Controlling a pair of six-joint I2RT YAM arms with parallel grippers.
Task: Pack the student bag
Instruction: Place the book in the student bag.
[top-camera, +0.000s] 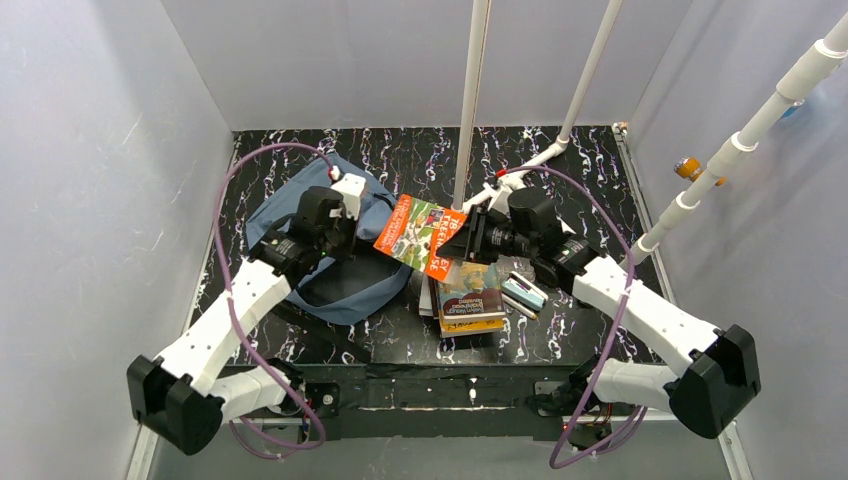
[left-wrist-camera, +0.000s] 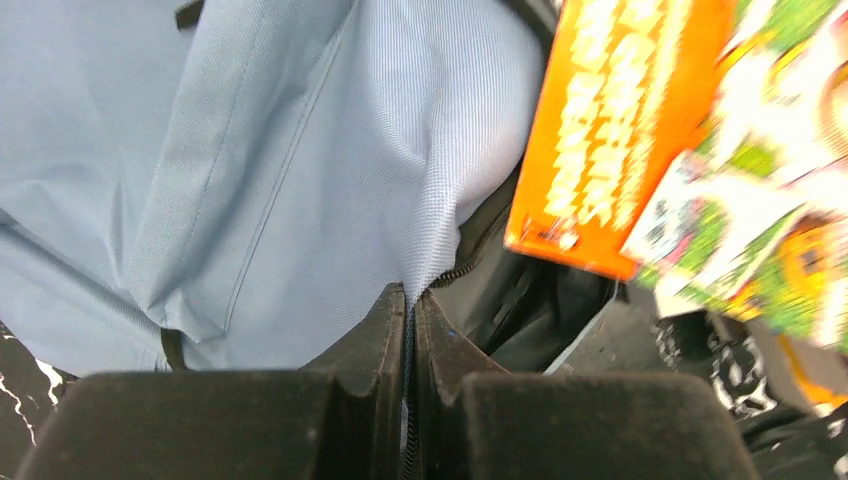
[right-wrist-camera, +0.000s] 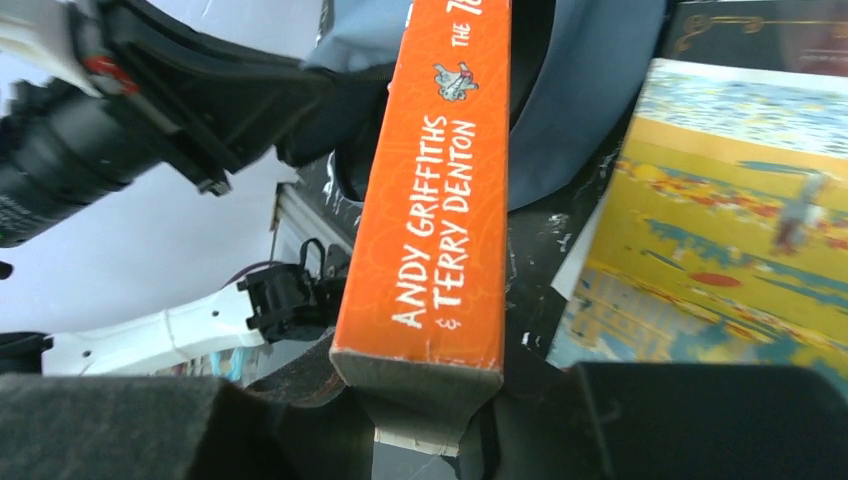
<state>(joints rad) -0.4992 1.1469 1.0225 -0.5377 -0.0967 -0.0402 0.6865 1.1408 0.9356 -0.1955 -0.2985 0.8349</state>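
We see the left end effector (left-wrist-camera: 410, 300) clamped narrow on a fold of slate-blue fabric, right at the zipper edge of the student bag (left-wrist-camera: 250, 150). Its two fingers (left-wrist-camera: 375, 330) are almost touching through the cloth. The pinched flap is lifted, and a dark opening shows beside it.

The right end effector (right-wrist-camera: 425, 405) grips the orange book (right-wrist-camera: 440, 200) by one end, with the spine facing its camera and reading "Andy Griffiths & Terry Denton".

From above, we find the book tilted in the air between the two arms. Its far end reaches over the right edge of the bag, near the opening.

The bag lies on the left-centre of the dark marbled bench (top-camera: 580, 180). A stack of books (top-camera: 468, 305) sits just right of the bag, under the right arm.
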